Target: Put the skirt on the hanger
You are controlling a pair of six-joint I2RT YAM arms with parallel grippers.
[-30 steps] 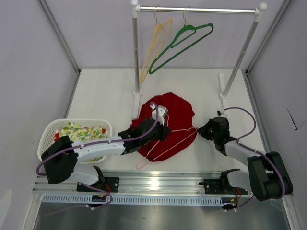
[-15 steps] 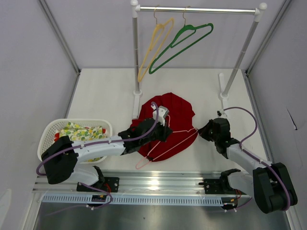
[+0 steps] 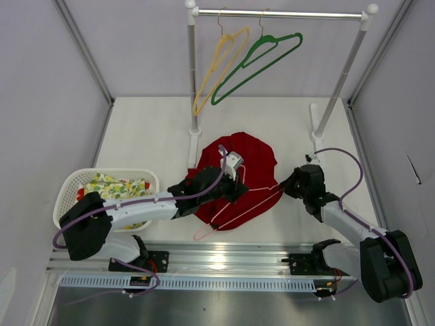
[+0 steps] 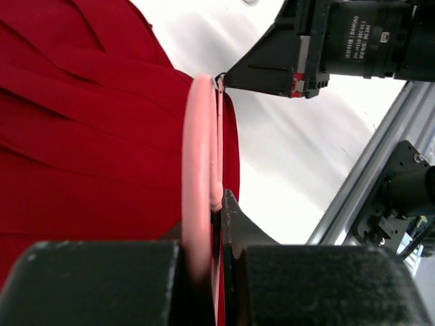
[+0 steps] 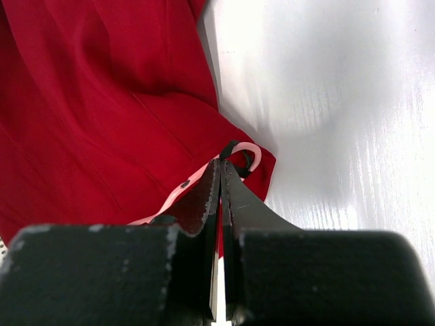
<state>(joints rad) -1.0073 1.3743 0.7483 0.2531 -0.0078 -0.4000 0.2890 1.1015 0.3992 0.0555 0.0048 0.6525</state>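
The pincer (image 4: 215,224) clamps the hanger (image 4: 200,136) above the skirt (image 4: 95,142).

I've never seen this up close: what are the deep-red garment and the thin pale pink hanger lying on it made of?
The deep-red skirt looks like soft matte cloth: it lies in folds. The thin pale pink hanger looks smooth and faintly glossy, probably plastic or coated wire; unclear which.

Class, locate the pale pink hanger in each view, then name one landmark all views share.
Top external: centre, the hanger lies over the near part of the skirt.
Left wrist: thick vertical pink bar, mid-frame.
Right wrist: curled pink end, just right of centre.
Shared landmark: the skirt, red in all three.
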